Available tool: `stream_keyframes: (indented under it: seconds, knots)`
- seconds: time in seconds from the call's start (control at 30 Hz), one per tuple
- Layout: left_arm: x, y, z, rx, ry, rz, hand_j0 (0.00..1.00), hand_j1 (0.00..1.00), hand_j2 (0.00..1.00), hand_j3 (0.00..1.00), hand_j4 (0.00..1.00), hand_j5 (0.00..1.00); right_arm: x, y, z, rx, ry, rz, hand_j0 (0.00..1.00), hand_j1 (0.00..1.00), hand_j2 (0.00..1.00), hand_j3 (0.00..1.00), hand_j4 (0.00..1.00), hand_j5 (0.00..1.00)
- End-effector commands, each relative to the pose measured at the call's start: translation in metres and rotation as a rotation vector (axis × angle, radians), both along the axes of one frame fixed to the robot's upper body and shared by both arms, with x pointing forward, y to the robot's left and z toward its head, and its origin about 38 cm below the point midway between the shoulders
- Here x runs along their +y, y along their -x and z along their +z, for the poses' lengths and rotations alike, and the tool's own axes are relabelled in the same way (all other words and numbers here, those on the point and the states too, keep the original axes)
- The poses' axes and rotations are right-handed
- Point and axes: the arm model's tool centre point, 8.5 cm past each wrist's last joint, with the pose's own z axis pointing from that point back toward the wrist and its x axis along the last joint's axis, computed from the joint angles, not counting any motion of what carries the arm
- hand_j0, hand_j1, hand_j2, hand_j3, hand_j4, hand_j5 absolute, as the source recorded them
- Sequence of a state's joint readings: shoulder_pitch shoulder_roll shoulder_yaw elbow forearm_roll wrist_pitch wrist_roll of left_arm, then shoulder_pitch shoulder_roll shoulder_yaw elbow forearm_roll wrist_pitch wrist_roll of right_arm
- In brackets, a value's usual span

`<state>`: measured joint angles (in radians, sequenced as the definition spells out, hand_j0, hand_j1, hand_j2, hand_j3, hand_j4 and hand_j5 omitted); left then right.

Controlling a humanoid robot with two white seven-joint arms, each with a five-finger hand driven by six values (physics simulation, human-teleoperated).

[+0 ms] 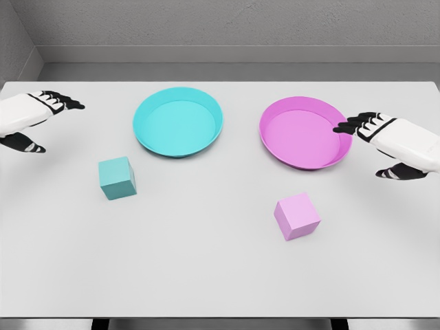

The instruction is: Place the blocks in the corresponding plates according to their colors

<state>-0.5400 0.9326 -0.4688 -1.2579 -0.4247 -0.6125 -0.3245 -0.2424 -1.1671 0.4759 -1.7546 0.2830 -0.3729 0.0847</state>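
Toward the far edge of the desk (206, 275) two plates are sitting side by side — the cyan plate (178, 122) left of centre, the pink plate (304, 132) right of centre, both holding nothing. Nearer the front, the cyan block (117, 177) is lying on the desk toward the left edge, just in front of its matching plate; the pink block (297, 216) is lying to the right of centre, in front of the pink plate.

The left hand (34, 120) is hovering at the left edge, fingers extended and loose, gripping nothing. The right hand (392, 141) is hovering at the right edge beside the pink plate, likewise spread and holding nothing; its fingertips (347, 125) are appearing level with the plate's rim, though contact cannot be confirmed.

Risks, in my judgement: the right hand is starting so close to the pink plate that a sweep toward the pink block could be clipping the rim and shifting the plate. Both blocks are sitting slightly turned — a grasp not squared to their faces could be twisting or pushing them away. A release from too high could be bouncing a block out of these shallow plates.
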Motion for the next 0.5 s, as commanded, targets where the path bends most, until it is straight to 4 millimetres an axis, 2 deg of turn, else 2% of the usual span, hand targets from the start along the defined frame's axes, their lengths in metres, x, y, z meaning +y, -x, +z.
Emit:
stream_keyframes:
  seconds: [0.0,0.17,0.23,0.3,0.37,0.43,0.47]
  knots:
    - [0.0,0.0,0.001,0.0,0.004,0.001,1.0,1.0,1.0,1.0,1.0,1.0,-0.001,0.0,0.001,-0.001,-0.001,-0.002,1.0,1.0,1.0,1.0,1.0,1.0]
    - [-0.001,0.0,-0.001,0.004,-0.003,-0.004,1.0,1.0,1.0,1.0,1.0,1.0,0.002,0.0,0.001,-0.004,-0.009,0.006,1.0,1.0,1.0,1.0,1.0,1.0]
    - [-0.016,0.003,-0.004,0.014,-0.025,-0.052,1.0,1.0,1.0,1.0,1.0,1.0,0.004,-0.003,0.004,-0.013,-0.011,0.009,1.0,1.0,1.0,1.0,1.0,1.0]
    - [-0.026,0.009,-0.004,0.016,-0.074,-0.101,1.0,1.0,1.0,1.0,1.0,1.0,0.01,-0.004,-0.001,0.04,0.033,0.034,1.0,1.0,1.0,1.0,1.0,1.0]
    - [-0.04,0.012,-0.003,0.005,-0.116,-0.15,1.0,1.0,1.0,1.0,1.0,1.0,0.03,-0.009,-0.008,0.086,0.062,0.092,1.0,1.0,1.0,1.0,1.0,1.0]
    - [-0.049,0.014,-0.001,-0.009,-0.13,-0.178,1.0,1.0,1.0,1.0,1.0,1.0,0.066,-0.016,-0.019,0.144,0.108,0.193,1.0,1.0,1.0,1.0,1.0,1.0]
    - [-0.054,0.016,-0.003,-0.004,-0.135,-0.196,1.0,1.0,1.0,1.0,1.0,1.0,0.075,-0.016,-0.024,0.168,0.128,0.222,1.0,1.0,1.0,1.0,1.0,1.0]
